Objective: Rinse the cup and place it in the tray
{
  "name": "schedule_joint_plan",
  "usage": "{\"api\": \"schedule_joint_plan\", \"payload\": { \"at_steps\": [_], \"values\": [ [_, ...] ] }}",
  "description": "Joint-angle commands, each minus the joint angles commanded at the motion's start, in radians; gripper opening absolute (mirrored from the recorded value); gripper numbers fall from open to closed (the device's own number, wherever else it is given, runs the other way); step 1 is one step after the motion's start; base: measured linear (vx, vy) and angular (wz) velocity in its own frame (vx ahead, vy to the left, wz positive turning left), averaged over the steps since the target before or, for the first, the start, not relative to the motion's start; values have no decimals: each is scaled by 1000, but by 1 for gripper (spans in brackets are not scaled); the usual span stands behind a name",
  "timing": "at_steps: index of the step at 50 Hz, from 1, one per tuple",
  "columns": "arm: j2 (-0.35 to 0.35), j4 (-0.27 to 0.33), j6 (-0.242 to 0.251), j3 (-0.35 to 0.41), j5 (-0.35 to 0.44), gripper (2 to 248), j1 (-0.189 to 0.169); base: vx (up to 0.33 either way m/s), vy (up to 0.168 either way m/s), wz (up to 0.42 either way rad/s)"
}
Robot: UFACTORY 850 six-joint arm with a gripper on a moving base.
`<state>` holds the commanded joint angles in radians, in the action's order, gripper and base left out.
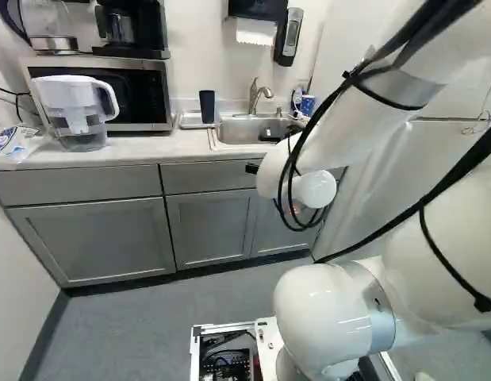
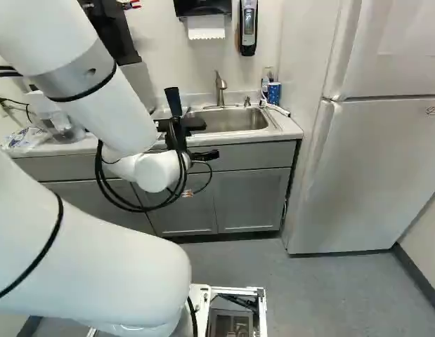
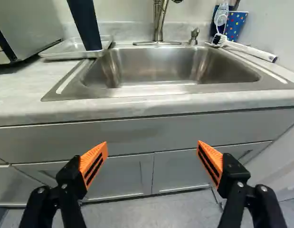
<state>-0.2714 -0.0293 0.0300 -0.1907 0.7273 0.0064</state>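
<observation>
Left base view: The dark blue cup (image 1: 207, 106) stands upright in the shallow tray (image 1: 186, 121) on the table (image 1: 162, 148). The tray is located between the microwave (image 1: 138, 117) and the sink (image 1: 229, 133). The clear pitcher (image 1: 78, 119) is positioned in front of the microwave; the coffee maker (image 1: 130, 28) rests on top of it. The arm (image 1: 340, 135) extends in front of the cabinets, with its wrist near the table's front edge.

Right base view: The claw (image 2: 204, 155) is partly hidden by the wrist; one black finger projects in front of the cabinets. The cup's upper part shows beyond the arm. The faucet (image 2: 221, 88) is mounted behind the sink. The refrigerator (image 2: 379, 161) stands to the right.

Wrist view: The claw is wide open, orange pads (image 3: 93, 164) well apart, and holds nothing. It is directed at the cabinets (image 3: 123, 175), below the table edge. The cup is located ahead, at the tray's sink end. The white brush (image 3: 249, 50) lies beside the sink, near the dotted cup (image 3: 235, 24). The soap pump (image 3: 194, 37) is fitted beside the faucet.
</observation>
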Motion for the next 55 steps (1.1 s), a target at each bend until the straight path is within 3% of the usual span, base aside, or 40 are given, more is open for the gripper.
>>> {"api": "schedule_joint_plan", "payload": {
  "at_steps": [27, 55],
  "values": [
    [-6, 23, -23, 80, 113, 247, -5, 0, 0, 0],
    [-8, 29, -30, 103, 145, 247, -6, 0, 0, 0]
  ]
}}
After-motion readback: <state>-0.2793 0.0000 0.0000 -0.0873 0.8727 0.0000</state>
